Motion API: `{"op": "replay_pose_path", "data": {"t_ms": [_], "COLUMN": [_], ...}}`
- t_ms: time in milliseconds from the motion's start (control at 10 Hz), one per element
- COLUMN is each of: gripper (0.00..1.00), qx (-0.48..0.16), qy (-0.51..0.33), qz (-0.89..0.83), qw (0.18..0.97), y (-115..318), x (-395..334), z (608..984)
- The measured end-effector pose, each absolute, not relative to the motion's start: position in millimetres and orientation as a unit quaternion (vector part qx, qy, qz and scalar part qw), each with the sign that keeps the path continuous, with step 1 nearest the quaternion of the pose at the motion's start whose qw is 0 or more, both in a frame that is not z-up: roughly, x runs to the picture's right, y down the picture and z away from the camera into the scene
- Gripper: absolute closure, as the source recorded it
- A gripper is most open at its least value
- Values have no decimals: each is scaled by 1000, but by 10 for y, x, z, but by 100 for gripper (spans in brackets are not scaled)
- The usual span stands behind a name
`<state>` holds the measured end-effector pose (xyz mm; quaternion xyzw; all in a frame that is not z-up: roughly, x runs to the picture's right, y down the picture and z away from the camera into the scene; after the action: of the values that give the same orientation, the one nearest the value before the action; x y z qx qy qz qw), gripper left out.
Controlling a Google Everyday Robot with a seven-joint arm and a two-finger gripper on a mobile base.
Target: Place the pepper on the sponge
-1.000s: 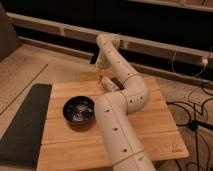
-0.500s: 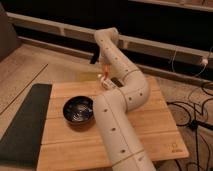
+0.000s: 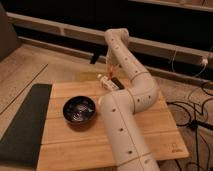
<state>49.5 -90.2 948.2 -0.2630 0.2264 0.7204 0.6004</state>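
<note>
My arm reaches over the wooden table [image 3: 150, 125] to its far edge, and the gripper [image 3: 109, 70] hangs there below the wrist, mostly hidden by the arm. A slim orange pepper [image 3: 109, 65] shows as a vertical streak at the gripper's tip, above the tabletop. Just beneath it lies a small dark flat pad, the sponge [image 3: 114, 83]. A small white jar [image 3: 102, 78] lies right beside the sponge on its left.
A black bowl [image 3: 79, 110] sits left of centre on the table. A long dark mat [image 3: 22, 122] lies along the table's left side. Cables [image 3: 197, 107] trail on the floor to the right. A low wall ledge [image 3: 60, 30] runs behind the table.
The wrist and the orange pepper have shifted slightly up and to the right, over the far edge near the sponge. The bowl and the mat have not moved.
</note>
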Motion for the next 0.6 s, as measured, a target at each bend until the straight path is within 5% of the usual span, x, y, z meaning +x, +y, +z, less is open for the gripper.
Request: {"op": "replay_pose_path", "data": {"t_ms": [600], "gripper": [100], "qx": [-271], "qy": [235], "qz": [676], "qw": [643], "y": [-832], "x": [223], "z": [9350]}}
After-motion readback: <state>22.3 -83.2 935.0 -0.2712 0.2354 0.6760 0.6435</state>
